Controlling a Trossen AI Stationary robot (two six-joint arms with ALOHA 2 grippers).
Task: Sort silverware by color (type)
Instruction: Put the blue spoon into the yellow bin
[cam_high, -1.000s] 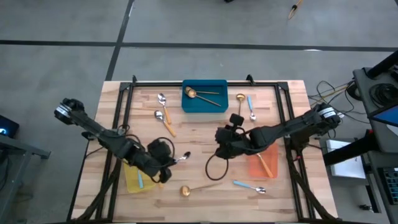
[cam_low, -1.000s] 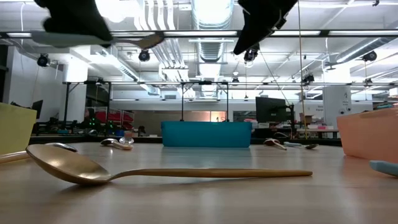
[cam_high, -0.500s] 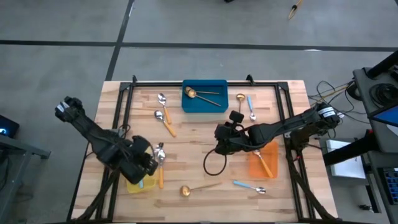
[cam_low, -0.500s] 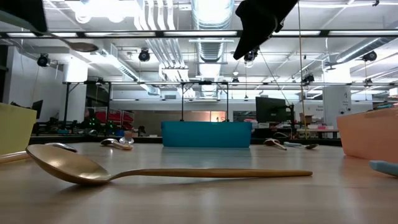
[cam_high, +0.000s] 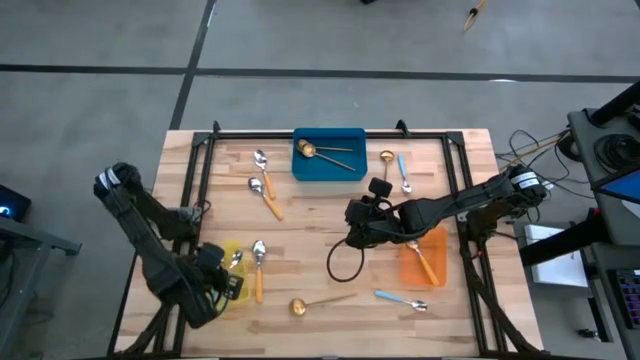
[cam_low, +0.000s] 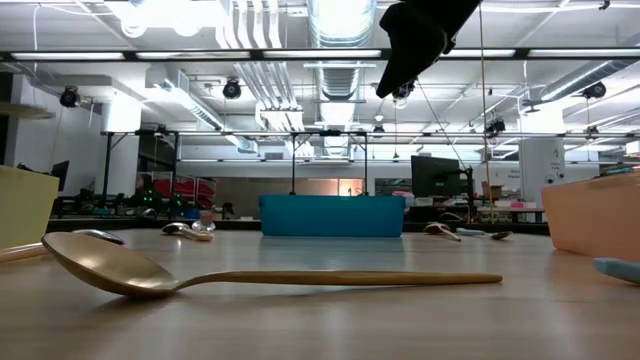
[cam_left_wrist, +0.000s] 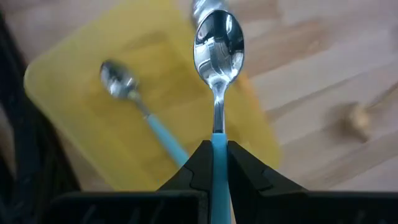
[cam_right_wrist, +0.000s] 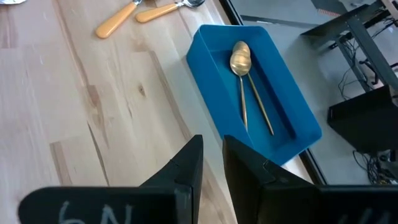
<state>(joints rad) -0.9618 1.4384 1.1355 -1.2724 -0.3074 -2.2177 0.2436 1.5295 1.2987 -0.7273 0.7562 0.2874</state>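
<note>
My left gripper (cam_high: 233, 270) hangs over the yellow bin (cam_left_wrist: 155, 56) at the table's near left, shut on a blue-handled spoon (cam_left_wrist: 217, 43). A second blue-handled spoon (cam_left_wrist: 134, 99) lies in that bin. An orange-handled spoon (cam_high: 258, 268) lies on the wood just right of the bin. My right gripper (cam_right_wrist: 211, 158) hovers over the table's middle (cam_high: 352, 232). Its fingers stand a narrow gap apart with nothing between them. The blue bin (cam_high: 328, 155) holds gold spoons, and the orange bin (cam_high: 425, 262) holds an orange-handled spoon. My left gripper pinches the spoon's light-blue handle (cam_left_wrist: 217, 140) between its two fingers. The handle runs back along the fingers and the silver bowl sticks out beyond the fingertips. The fingers come steeply from above. The spoon is lifted clear, over the yellow bin.
Loose spoons lie on the wood: two orange-handled ones (cam_high: 264, 185) at the far left, a gold (cam_high: 386, 158) and a blue-handled one (cam_high: 403, 172) at the far right, a gold (cam_high: 315, 302) and a blue-handled one (cam_high: 403, 300) near the front. A black cable loop (cam_high: 345, 265) hangs below my right arm.
My left gripper has carried the blue-handled spoon toward the table's left and near edges, from over the bare wood to over the yellow bin. Its wrist has rolled and tipped downward. The spoon's bowl, which pointed right, now points toward the far edge.
</note>
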